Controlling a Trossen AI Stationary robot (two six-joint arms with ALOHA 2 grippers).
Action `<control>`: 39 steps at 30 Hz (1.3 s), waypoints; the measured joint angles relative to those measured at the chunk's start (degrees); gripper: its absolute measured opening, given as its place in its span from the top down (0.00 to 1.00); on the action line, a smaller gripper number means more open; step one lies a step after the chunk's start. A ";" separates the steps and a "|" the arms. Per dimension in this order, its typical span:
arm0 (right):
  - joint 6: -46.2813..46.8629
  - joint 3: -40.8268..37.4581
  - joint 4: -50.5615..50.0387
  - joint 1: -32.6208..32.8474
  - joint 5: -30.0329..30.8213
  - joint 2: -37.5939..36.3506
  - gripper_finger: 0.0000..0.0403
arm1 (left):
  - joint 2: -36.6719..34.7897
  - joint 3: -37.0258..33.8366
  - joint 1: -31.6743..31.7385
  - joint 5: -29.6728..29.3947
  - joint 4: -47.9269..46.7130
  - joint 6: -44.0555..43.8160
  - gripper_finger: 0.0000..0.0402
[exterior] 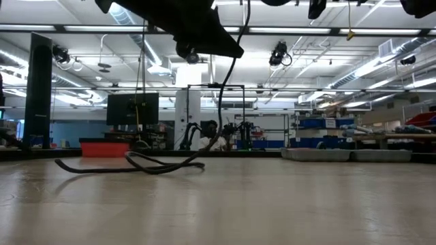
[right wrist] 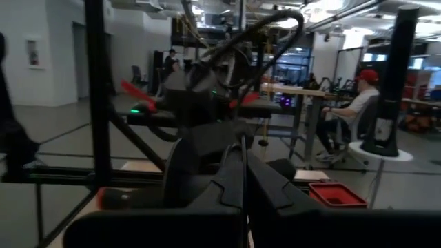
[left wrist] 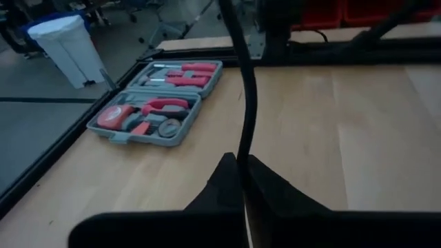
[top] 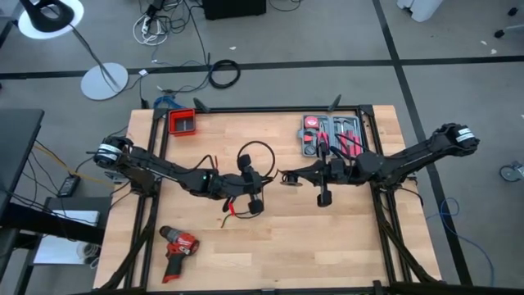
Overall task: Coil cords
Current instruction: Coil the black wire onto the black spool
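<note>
Cord point(top: 255, 152) looping up mid-worktop point(top: 344, 238), left gripper point(top: 253, 182) pinching it closed between its fingers point(left wrist: 272, 189), right gripper point(top: 284, 176) hanging just beside, closed and holding the cord too, drill point(top: 178, 248) lying near the front edge.
</note>
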 joint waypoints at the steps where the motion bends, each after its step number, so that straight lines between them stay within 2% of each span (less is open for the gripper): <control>1: 0.00 0.00 0.70 0.00 0.36 0.46 1.00 | 0.21 0.20 0.00 -0.66 0.09 -0.07 0.99; 4: 0.19 0.00 3.06 0.00 1.97 2.41 1.00 | 1.11 0.74 0.00 -2.08 -0.07 -0.74 1.00; 8: 0.42 0.00 5.16 0.26 8.31 5.46 1.00 | 3.55 1.23 0.00 -1.95 0.24 -3.19 1.00; 11: 0.44 0.00 5.48 0.33 10.68 6.50 1.00 | 5.50 1.22 -0.18 -1.68 0.06 -5.09 1.00; 16: -0.52 0.00 1.88 0.59 11.72 5.60 1.00 | 6.39 1.21 -0.91 -1.36 -0.97 -6.37 1.00; 20: -0.61 0.00 -1.01 0.70 14.96 3.48 1.00 | 6.39 1.21 -1.50 -1.38 -1.46 -6.84 1.00; 27: 0.26 0.00 3.91 -0.30 15.52 2.96 1.00 | 6.39 1.21 -1.50 -2.17 1.83 -7.24 1.00; 32: 3.06 0.00 5.62 -0.66 18.97 6.21 1.00 | 6.39 1.21 -0.36 -2.18 3.30 -7.19 1.00; 39: 4.09 0.00 13.95 -0.66 22.39 12.03 1.00 | 6.87 1.21 0.55 -1.98 3.85 -8.17 1.00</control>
